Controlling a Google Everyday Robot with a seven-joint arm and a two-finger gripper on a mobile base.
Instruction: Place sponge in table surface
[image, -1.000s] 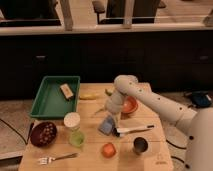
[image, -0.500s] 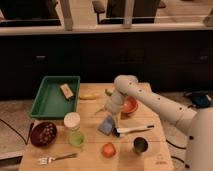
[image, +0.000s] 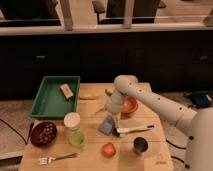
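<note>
At the bottom of the frame, a metal fork (image: 56, 159) lies on the light planked wooden table surface (image: 90, 163), with a small orange chunk (image: 108, 149) and a dark metal cup (image: 140, 145) to its right. Farther up at left, a dark round bowl (image: 32, 135) holds brownish pieces, beside a translucent green cup (image: 76, 138) and a white cup (image: 72, 120). At centre, the soft blue-grey sponge (image: 107, 125) sits tilted on the table right under the gripper (image: 114, 115). Whether it is clamped or let go cannot be told. A pale-handled utensil (image: 136, 129) lies just right. Beyond are an orange bowl (image: 131, 106), a banana (image: 90, 96) and, upper left, a green rectangular tray (image: 50, 102) holding a tan block (image: 66, 90).
</note>
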